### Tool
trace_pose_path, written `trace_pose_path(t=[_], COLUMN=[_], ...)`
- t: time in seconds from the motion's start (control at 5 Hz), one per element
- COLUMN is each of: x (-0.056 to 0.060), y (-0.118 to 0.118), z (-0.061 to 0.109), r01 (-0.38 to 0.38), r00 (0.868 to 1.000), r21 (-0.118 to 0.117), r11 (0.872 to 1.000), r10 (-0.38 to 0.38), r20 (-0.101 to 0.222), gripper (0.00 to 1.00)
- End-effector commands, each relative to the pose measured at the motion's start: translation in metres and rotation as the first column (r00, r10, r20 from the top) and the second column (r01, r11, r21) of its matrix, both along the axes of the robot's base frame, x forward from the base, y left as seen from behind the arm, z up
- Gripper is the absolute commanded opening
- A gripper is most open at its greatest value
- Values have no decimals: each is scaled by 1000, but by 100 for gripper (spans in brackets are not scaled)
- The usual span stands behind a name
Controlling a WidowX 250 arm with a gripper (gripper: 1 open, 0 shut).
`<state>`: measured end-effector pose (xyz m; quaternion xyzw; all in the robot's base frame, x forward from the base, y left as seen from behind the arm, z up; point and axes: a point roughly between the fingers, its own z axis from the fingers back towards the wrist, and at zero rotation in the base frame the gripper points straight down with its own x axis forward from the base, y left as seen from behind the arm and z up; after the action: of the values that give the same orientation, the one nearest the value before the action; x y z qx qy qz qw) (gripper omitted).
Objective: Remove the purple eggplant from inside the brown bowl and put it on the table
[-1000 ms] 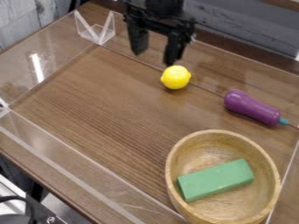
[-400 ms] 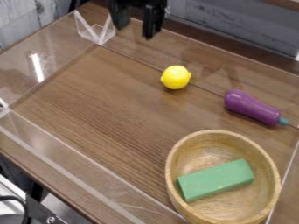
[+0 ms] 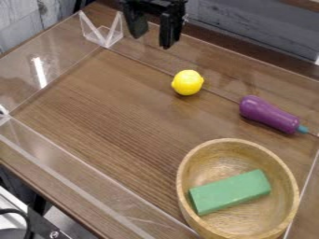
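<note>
The purple eggplant [image 3: 267, 113] lies on the table [image 3: 112, 112] at the right, near the clear wall, outside the bowl. The brown bowl [image 3: 189, 171] stands at the front right and holds only a green block [image 3: 229, 193]. My gripper [image 3: 149, 33] hangs at the back near the top edge, fingers pointing down and open, with nothing between them. It is well away from the eggplant and the bowl.
A yellow ball [image 3: 187, 82] rests on the table just in front and to the right of the gripper. Low clear acrylic walls [image 3: 37, 70] edge the tabletop, with a folded clear piece [image 3: 100, 30] at the back left.
The gripper has moved from above the yellow ball toward the back left and now hangs near the top edge, still open. The eggplant, ball, bowl and block have not moved.
</note>
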<state>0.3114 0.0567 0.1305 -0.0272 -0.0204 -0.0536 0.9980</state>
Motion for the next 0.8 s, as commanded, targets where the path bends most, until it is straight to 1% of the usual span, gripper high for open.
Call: trace_pose_path(t=[0.0,0.2,0.4,0.6], x=[17,13,7,7], y=[12,18,22,26], z=[13,13,11,9], r01=[11,15,15,20], r00=[997,997,998,997], r21=[14,13,12,11], r11=[1000,1000,1000,1000], r10=[-12,-16,-16,-20], r20=[78,77,68,70], gripper=[100,100,100,100])
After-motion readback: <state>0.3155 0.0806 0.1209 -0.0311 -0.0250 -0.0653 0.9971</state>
